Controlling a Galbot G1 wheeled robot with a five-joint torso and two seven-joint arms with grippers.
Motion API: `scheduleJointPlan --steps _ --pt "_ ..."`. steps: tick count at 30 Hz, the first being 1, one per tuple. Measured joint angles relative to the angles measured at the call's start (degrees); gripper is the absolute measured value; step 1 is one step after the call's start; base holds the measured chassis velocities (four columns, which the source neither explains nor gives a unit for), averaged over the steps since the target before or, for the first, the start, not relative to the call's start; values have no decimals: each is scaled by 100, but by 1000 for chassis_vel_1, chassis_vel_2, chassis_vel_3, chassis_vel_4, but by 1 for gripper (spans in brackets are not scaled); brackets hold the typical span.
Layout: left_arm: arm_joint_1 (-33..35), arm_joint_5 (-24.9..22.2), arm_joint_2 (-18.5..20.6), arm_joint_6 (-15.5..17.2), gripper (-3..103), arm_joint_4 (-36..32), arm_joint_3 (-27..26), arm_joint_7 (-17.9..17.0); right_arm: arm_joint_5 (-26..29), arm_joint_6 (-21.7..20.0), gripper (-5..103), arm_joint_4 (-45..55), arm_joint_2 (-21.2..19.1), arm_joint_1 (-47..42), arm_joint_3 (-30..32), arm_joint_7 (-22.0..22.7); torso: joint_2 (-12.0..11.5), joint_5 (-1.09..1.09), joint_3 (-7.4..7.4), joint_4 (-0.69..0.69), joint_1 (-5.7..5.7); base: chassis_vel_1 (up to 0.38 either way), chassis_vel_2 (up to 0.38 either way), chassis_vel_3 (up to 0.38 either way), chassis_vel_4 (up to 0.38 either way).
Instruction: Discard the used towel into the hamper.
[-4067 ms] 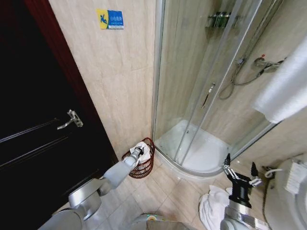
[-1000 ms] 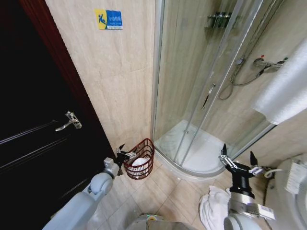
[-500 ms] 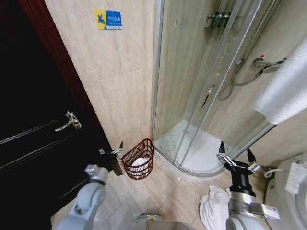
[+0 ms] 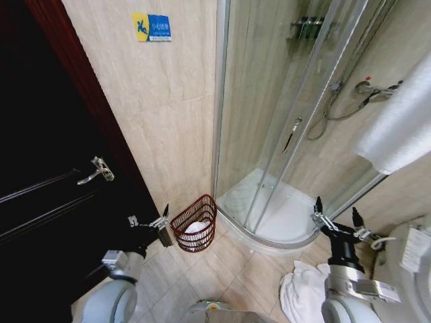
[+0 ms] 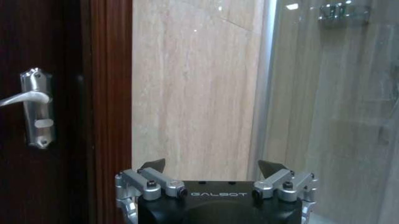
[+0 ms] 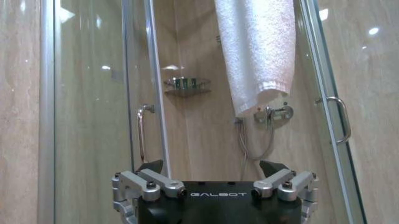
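Observation:
The hamper (image 4: pixel 199 214), a dark red-brown wire basket, stands on the floor against the wall beside the shower. The used towel (image 4: pixel 195 228), white and crumpled, lies inside it. My left gripper (image 4: pixel 148 217) is open and empty, just left of the hamper in front of the dark door; in the left wrist view the left gripper (image 5: pixel 212 166) faces the wall and door frame. My right gripper (image 4: pixel 336 208) is raised at the lower right, open and empty; the right wrist view shows the right gripper (image 6: pixel 212 166) pointing at the shower glass.
A dark door (image 4: pixel 47 168) with a metal handle (image 4: pixel 97 168) is on the left. The glass shower enclosure (image 4: pixel 283 134) curves across the middle. Another white cloth (image 4: pixel 296 293) lies on the floor at lower right; a white towel (image 4: pixel 397 121) hangs at right.
Earlier my left gripper held the towel over the hamper. It has since let go and drawn back to the left, and the towel now lies in the hamper. The right arm has barely moved.

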Motion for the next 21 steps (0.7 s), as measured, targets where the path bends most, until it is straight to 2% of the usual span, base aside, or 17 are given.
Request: scheduleJointPlan --steps 10,21 --pt "140 255 -453 -101 100 -38 139 275 55 -6 100 94 -37 -26 -33 -11 0 1 0 0 0 0 0 0 0" --pt "149 275 -513 -126 100 -46 141 321 88 4 100 140 -63 -4 -7 -2 0 0 0 0 0 0 0 0 0"
